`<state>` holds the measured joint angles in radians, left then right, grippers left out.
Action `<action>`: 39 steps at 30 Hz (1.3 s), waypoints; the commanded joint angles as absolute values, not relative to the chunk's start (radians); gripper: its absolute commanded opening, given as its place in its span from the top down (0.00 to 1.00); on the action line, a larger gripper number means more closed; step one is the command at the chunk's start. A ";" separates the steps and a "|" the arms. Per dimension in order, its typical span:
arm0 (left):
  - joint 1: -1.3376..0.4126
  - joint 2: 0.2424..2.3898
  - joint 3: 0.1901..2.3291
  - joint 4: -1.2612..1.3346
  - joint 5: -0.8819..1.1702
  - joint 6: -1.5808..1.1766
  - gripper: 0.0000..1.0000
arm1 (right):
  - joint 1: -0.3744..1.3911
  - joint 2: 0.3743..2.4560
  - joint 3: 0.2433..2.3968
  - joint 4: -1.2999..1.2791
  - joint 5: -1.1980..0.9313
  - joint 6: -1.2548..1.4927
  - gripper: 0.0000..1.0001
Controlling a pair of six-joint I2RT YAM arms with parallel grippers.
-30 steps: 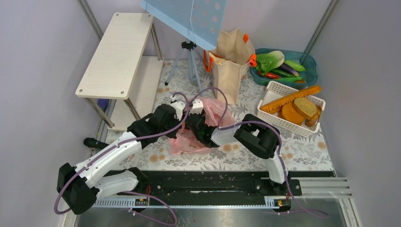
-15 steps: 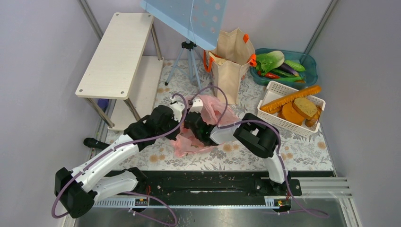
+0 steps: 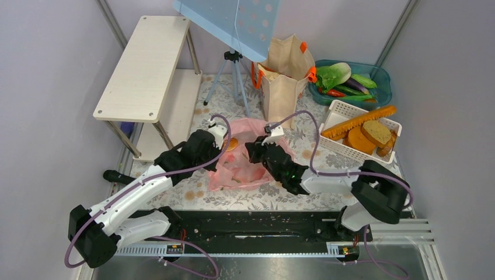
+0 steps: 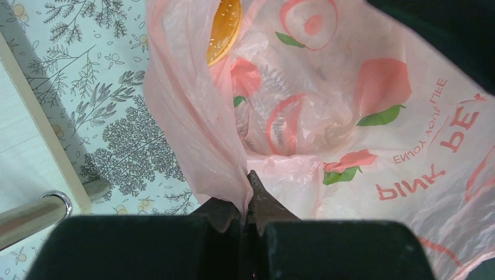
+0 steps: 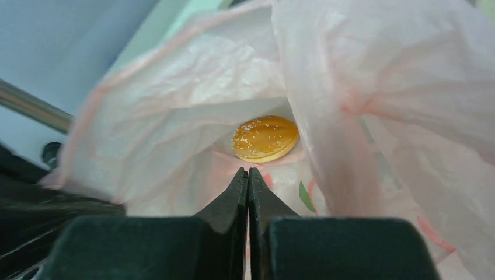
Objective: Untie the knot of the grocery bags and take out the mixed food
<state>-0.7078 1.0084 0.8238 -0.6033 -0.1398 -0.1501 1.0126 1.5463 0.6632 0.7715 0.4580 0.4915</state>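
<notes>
On floral tablecloth point(image 3: 362, 186), crinkled pink bag point(image 3: 245, 166) gapes, left end effector point(image 4: 250, 195) pinching its edge, right end effector point(image 5: 247, 186) clenched empty.

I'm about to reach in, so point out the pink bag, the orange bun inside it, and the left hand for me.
pink bag point(image 4: 373, 93): left wrist view, printed side panel.
orange bun point(image 5: 265, 138): right wrist view, seeded top.
left hand point(image 4: 248, 195): left wrist view, fingertips pinching the bag's edge.

most of the orange round food point(image 4: 223, 29) sits behind a fold of the pink bag point(image 4: 327, 116) in the left wrist view, cut off by the top edge. whether the right gripper point(image 5: 247, 175) pinches any plastic cannot be told. the bag's lower contents are a blur through the film from above.
</notes>
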 commanded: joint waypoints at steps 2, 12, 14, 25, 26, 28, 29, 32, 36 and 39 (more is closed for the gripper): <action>-0.712 1.006 0.833 -0.587 -0.102 -0.136 1.00 | 1.025 1.421 0.614 0.817 0.436 0.432 1.00; -0.718 1.028 0.832 -0.527 0.065 -0.364 1.00 | 1.036 1.517 0.744 0.593 0.448 0.495 0.81; -0.730 0.996 0.761 -0.367 0.192 -0.521 1.00 | 1.035 1.517 0.740 0.555 0.487 0.535 0.76; -0.931 1.031 0.766 -0.219 0.032 -0.762 0.55 | 1.006 1.319 0.631 0.279 0.532 0.471 0.61; -0.932 1.025 0.780 -0.264 -0.012 -0.738 0.43 | 1.006 1.303 0.621 0.266 0.532 0.469 0.60; -0.932 1.019 0.817 -0.363 -0.104 -0.685 0.24 | 1.007 1.274 0.588 0.246 0.524 0.473 0.56; -0.932 1.019 0.835 -0.400 -0.134 -0.661 0.17 | 1.006 1.264 0.575 0.235 0.523 0.484 0.55; -0.927 1.042 0.867 -0.441 -0.207 -0.604 0.02 | 1.006 1.243 0.538 0.227 0.508 0.551 0.51; -0.895 1.121 0.917 -0.415 -0.206 -0.542 0.01 | 1.007 1.252 0.520 0.235 0.487 0.615 0.45; -0.880 1.192 0.961 -0.383 -0.190 -0.452 0.01 | 1.005 1.263 0.513 0.245 0.496 0.645 0.39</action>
